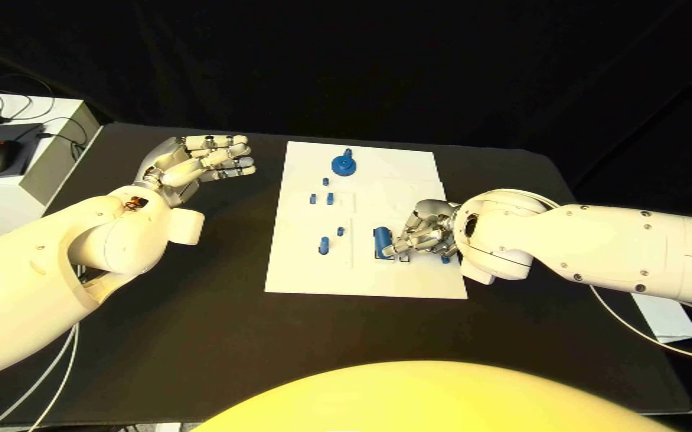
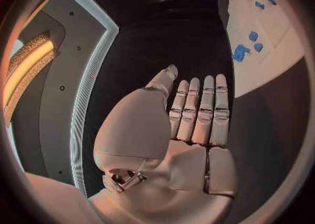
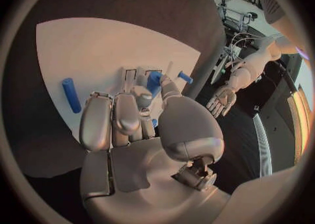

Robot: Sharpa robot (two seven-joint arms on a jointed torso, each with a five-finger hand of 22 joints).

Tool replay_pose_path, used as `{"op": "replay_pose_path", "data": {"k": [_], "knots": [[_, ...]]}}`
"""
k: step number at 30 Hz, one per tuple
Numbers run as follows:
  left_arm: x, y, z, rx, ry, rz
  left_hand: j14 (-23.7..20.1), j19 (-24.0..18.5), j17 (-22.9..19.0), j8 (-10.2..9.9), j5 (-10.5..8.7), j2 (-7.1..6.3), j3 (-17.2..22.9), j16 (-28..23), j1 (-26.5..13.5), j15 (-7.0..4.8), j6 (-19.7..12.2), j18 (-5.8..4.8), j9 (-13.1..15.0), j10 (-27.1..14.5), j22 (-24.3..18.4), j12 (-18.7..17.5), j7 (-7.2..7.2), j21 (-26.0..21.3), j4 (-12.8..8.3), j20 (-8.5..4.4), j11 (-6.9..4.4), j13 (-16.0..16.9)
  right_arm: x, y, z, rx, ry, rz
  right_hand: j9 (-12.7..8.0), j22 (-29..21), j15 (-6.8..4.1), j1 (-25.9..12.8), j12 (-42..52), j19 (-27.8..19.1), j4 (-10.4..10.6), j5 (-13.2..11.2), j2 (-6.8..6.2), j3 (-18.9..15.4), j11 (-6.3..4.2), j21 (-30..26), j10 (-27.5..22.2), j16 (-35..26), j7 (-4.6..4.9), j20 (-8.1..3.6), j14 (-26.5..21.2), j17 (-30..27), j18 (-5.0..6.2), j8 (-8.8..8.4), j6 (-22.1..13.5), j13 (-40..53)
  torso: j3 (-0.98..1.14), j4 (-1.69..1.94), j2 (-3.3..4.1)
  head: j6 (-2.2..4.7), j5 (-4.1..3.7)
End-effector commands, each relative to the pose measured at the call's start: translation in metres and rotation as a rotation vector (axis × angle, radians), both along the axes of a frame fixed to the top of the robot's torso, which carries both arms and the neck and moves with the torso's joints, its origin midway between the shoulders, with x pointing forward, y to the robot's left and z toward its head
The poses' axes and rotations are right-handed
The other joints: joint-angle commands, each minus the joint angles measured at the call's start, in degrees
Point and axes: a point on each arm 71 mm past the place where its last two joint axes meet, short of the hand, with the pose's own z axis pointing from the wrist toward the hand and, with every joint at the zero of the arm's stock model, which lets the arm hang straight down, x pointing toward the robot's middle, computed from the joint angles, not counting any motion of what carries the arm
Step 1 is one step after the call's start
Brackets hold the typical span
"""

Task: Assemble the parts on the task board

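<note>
- White task board (image 1: 387,178) mid-table, small blue parts (image 1: 325,245) scattered on it.
- Right hand (image 1: 427,231) closing beside blue cylinder part (image 1: 382,242).
- Left hand (image 1: 198,163) off-board, fingers spread, holding nothing.

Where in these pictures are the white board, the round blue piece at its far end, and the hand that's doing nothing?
task board (image 1: 368,277), head view, bare near edge.
round blue piece (image 1: 343,164), head view, its top.
left hand (image 1: 195,162), head view, its palm.

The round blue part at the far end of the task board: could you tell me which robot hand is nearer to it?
The left robot hand, narrowly. It hovers over the black table beside the board, level with the round blue part. The right robot hand is over the board's near right area.
</note>
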Motion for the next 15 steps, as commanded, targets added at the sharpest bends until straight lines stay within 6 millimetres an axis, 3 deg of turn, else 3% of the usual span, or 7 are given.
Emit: {"op": "replay_pose_path", "data": {"k": [1,8,15], "knots": [[-0.0007,-0.0018,0.0001,-0.012,0.0,-0.015,0.0,0.4,0.0,0.0,0.16,0.18,0.0,0.1,0.3,0.04,0.0,-0.61,-0.1,-0.1,-0.1,-0.1,0.09,0.1,0.5,0.01,0.09,-0.1,0.0025,0.0006,0.0005,-0.015,-0.022,-0.006,0.1,10.2,-0.16,-0.5,0.4,4.6,0.6,0.0,0.66,-0.1,0.02,0.4,0.4,0.4,-0.46,-0.25,0.1,0.1,-1.07,0.27,0.1,0.1,0.04,-0.03,0.02,0.01,0.04],[-0.0009,-0.0022,-0.0001,-0.013,0.001,-0.016,0.0,0.4,0.0,0.0,0.16,0.18,0.0,0.1,0.3,0.04,0.0,-0.61,-0.1,-0.1,-0.1,-0.1,0.09,0.1,0.5,0.01,0.09,-0.1,0.0031,0.0052,-0.0014,-0.018,-0.006,0.012,0.2,10.2,-0.19,-0.4,0.4,4.6,0.5,-0.2,0.1,-0.3,-0.02,0.5,0.4,0.4,-0.52,-0.3,0.1,0.2,-1.11,0.39,0.2,0.1,-0.01,-0.04,0.02,0.01,0.19],[-0.0011,-0.0013,-0.0003,-0.012,0.003,-0.015,0.0,0.4,0.0,0.0,0.16,0.18,0.0,0.1,0.3,0.04,0.0,-0.61,-0.1,-0.1,-0.1,-0.1,0.09,0.1,0.5,0.01,0.09,-0.1,0.0025,0.0029,-0.0052,-0.037,0.027,0.028,0.2,10.2,-0.19,0.9,0.2,4.6,-1.0,-0.4,-1.01,-0.2,0.0,0.4,0.3,0.3,-0.49,-0.31,0.0,0.1,-1.1,0.36,0.1,0.1,-0.05,-0.06,-0.01,0.01,0.09]]}}
